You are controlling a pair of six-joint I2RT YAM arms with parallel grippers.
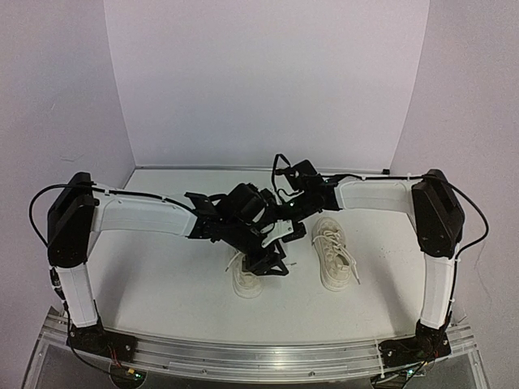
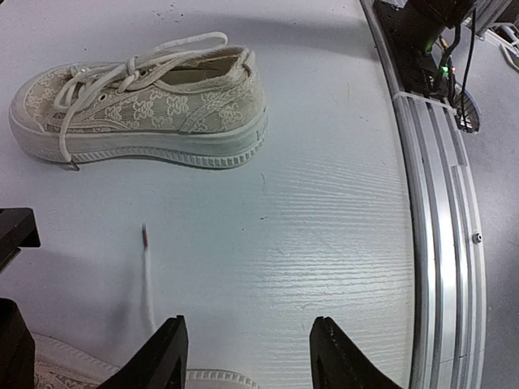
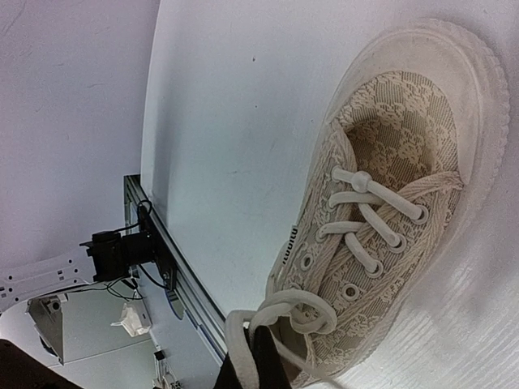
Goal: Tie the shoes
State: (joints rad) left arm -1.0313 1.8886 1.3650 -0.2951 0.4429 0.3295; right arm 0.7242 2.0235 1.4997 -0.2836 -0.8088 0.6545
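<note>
Two cream-white lace sneakers lie on the white table. The left shoe [image 1: 246, 279] is partly hidden under both grippers; the right shoe [image 1: 333, 252] lies free beside it. My right gripper [image 1: 284, 234] is over the left shoe [image 3: 389, 219]. In the right wrist view it [image 3: 258, 366] is shut on a loop of that shoe's white lace [image 3: 243, 336] near the top eyelets. My left gripper [image 1: 270, 263] hovers low with jaws open and empty [image 2: 247, 356]. A blurred loose lace end [image 2: 147, 284] hangs ahead of it. The right shoe [image 2: 138, 105] lies on its sole farther off.
The aluminium rail [image 2: 438, 203] along the table's near edge carries the arm bases and cables [image 2: 438, 49]. A white backdrop encloses the table on three sides. The left shoe's sole edge [image 2: 212, 377] shows just under my left fingers.
</note>
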